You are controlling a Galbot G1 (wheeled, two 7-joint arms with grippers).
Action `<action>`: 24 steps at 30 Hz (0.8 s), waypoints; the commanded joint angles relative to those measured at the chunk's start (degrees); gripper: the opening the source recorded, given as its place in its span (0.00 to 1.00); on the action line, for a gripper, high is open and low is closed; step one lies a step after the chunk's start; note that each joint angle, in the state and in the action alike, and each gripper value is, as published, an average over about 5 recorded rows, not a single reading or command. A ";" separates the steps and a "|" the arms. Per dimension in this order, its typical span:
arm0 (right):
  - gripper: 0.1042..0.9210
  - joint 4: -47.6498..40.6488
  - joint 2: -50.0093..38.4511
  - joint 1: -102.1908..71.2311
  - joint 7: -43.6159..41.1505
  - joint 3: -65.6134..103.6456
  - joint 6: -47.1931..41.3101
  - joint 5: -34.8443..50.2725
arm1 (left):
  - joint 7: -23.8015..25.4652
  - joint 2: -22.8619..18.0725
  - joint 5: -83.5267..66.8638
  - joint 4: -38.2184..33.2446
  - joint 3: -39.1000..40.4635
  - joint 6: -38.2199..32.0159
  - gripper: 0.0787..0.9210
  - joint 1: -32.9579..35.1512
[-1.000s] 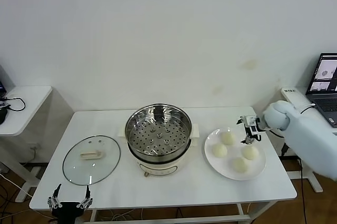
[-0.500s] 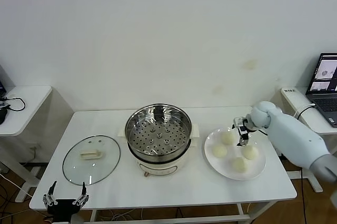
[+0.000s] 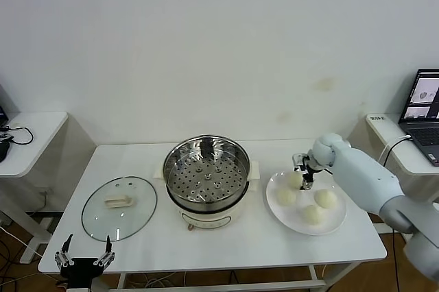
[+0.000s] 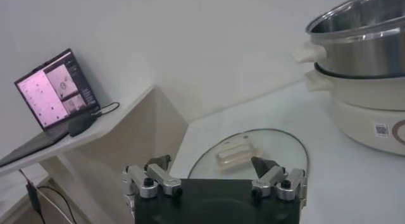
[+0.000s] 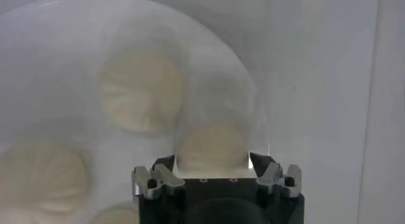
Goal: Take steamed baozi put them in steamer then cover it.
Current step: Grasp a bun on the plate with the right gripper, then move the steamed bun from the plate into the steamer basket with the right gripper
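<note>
Several cream-white steamed baozi lie on a white plate [image 3: 270, 199] at the table's right. My right gripper [image 3: 302, 177] is down over the far baozi [image 3: 295, 180], starting to close on it; in the right wrist view this baozi [image 5: 212, 143] fills the gap of the gripper [image 5: 212, 159], fingers touching both sides. Three more baozi [image 5: 142, 89] [image 5: 41, 174] lie beside it. The steamer [image 3: 169, 168] stands at table centre with a bare perforated tray. The glass cover [image 3: 119, 208] lies flat to its left. My left gripper [image 3: 88, 240] waits open at the front left edge, pointing at the cover [image 4: 278, 146].
A laptop [image 3: 425, 100] stands on a side table at far right. Another side table [image 3: 31, 138] with a cable is at far left. The left wrist view shows the steamer [image 4: 361, 48] and a second laptop [image 4: 54, 86].
My right gripper has moved left across the plate, from between the right-hand baozi to the far one, and started to close on it. The left gripper has barely moved.
</note>
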 commanded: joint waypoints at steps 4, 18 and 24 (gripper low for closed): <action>0.61 -1.32 1.09 0.39 -0.22 -0.25 -0.10 -0.39 | -0.06 -0.06 -0.09 -0.32 0.23 -0.10 0.88 0.08; 0.58 13.18 -9.83 9.73 -4.27 -7.58 -2.95 12.55 | -0.11 0.12 -0.09 0.11 0.88 -0.18 0.88 -0.23; 0.58 21.51 -13.94 19.39 -4.62 -14.48 -5.11 21.38 | -0.14 0.52 -0.13 0.13 1.29 -0.22 0.88 -0.65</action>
